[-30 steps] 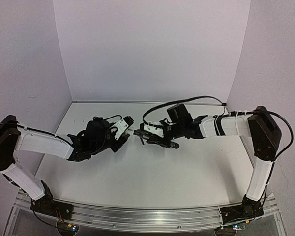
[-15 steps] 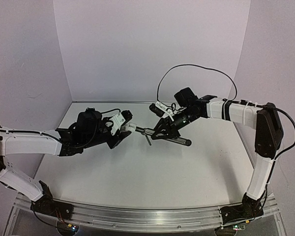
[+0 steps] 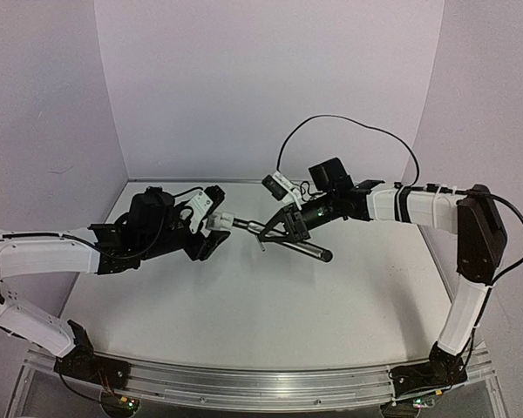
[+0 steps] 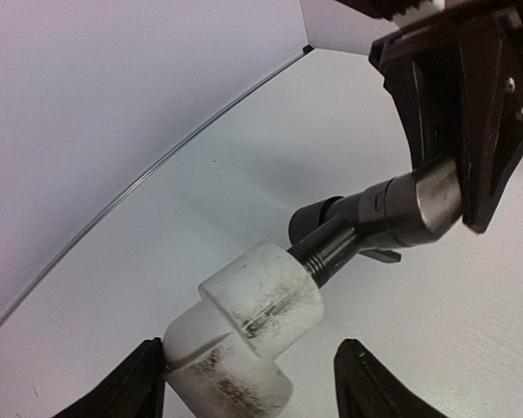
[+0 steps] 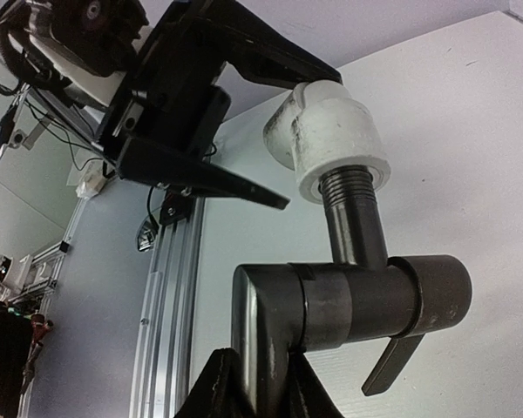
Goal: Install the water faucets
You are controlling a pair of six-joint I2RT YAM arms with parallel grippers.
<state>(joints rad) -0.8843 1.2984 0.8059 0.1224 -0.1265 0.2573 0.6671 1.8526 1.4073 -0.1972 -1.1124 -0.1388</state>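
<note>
A black faucet (image 3: 318,252) hangs above the table, its long rod slanting down to the right. Its threaded end (image 4: 327,252) is inside the white fitting (image 4: 253,322), also white fitting (image 3: 216,223). My right gripper (image 5: 261,392) is shut on the faucet's rod (image 5: 349,300), with the lever pointing down beside it. My left gripper (image 4: 257,387) is open around the white fitting: the left finger touches it, and the right finger (image 4: 366,383) stands off with a gap. In the top view the left gripper (image 3: 211,228) and right gripper (image 3: 279,231) face each other.
The white table (image 3: 244,305) is walled at the back and both sides. An aluminium rail (image 3: 244,383) runs along the near edge. A black cable (image 3: 349,122) loops above the right arm.
My left jaws have spread apart from the white fitting. Both arms were already raised one second ago, and the faucet now stands in line with the fitting.
</note>
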